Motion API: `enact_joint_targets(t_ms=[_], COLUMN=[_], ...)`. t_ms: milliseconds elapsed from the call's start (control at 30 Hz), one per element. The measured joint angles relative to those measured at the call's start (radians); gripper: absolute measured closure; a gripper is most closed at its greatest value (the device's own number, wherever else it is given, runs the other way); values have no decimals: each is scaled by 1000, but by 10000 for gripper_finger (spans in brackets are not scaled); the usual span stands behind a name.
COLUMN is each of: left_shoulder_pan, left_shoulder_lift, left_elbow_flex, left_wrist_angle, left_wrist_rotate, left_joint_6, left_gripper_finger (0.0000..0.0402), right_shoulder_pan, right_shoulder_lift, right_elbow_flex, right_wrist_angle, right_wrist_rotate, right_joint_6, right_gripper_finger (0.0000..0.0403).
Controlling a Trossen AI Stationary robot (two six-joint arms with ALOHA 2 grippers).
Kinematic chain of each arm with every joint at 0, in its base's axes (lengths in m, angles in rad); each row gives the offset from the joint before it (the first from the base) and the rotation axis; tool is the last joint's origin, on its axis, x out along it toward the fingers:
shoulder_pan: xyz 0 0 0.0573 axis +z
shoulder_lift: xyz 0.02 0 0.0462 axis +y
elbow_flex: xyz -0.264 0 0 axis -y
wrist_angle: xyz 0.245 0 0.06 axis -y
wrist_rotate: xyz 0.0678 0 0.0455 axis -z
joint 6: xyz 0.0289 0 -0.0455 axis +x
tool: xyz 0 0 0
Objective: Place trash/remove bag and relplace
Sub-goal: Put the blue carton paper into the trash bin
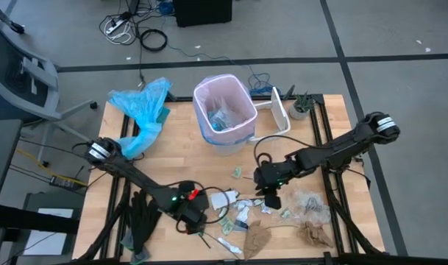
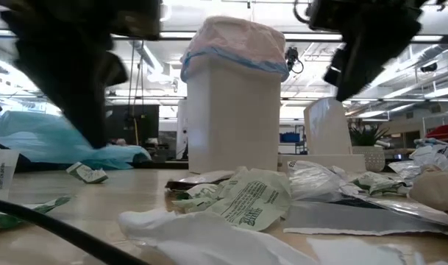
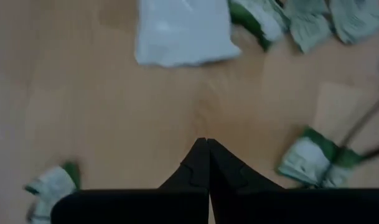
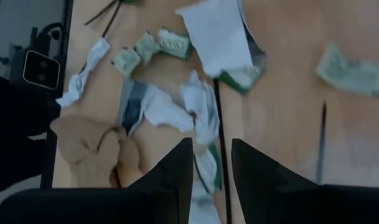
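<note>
Currently we log:
Trash (image 1: 242, 213): scraps, wrappers and brown paper strewn along the table's (image 1: 179, 132) front edge, between both arms; some already inside the bin.
Bag (image 1: 224, 110): we see it lining the white bin near the back edge, centre, its rim folded over the top.
Left gripper (image 1: 196, 218): fingers pressed together, holding nothing, over bare wood near the front edge.
Right gripper (image 1: 271, 200): fingers slightly apart, nothing between them, hovering above the scraps.
Blue plastic bag (image 1: 143, 107): back-left corner.
</note>
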Motion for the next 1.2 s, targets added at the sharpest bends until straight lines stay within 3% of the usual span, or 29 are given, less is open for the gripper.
enact_joint_targets(t_ms=[533,833,1200], left_shoulder_pan=[-132,-149,-150], left_shoulder_lift=[-197,-198,-198], left_elbow_flex=[-252,-253,-253], left_wrist_angle=[111,153,151], left_wrist_rotate=[-46,-46,-46], left_joint_6=[-206,-211,-207], left_gripper_finger=[401,401,401], right_shoulder_pan=[6,33,39], right_shoulder_lift=[421,533,609], right_elbow_flex=[405,476,475], right_wrist_angle=[-72,-72,-39], right_wrist_rotate=[105,112,163], right_joint_6=[-298,-378,-504], right_gripper_finger=[304,298,253])
